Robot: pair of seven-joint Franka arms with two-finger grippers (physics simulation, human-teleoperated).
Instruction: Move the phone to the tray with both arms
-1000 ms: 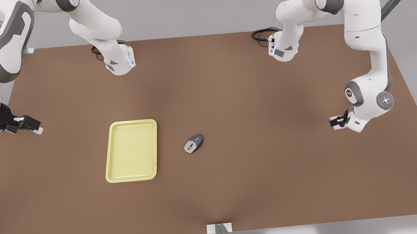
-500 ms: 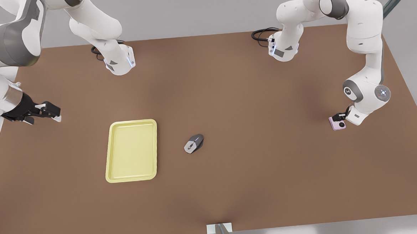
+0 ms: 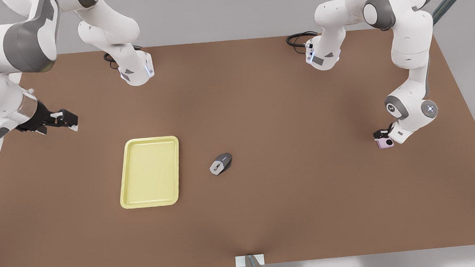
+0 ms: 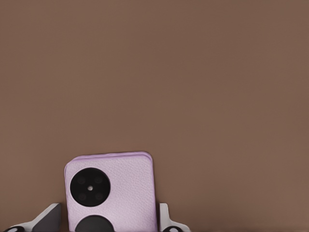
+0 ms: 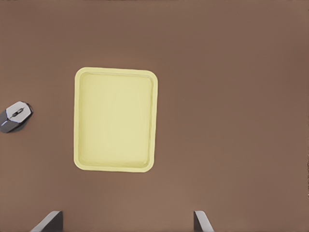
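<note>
no legible text, label, brand, number or sign appears in any view. the phone (image 4: 112, 192) carries two black camera circles without lettering; the tray (image 3: 150, 172), the mouse (image 3: 221, 163) and the table (image 3: 285, 106) have plain, unmarked surfaces.

The phone (image 4: 112, 193) runs off the left wrist view's edge — its second black circle is cut in half. In the front view the left gripper (image 3: 382, 136) hides part of it; its fingers are too small to tell apart.
</note>
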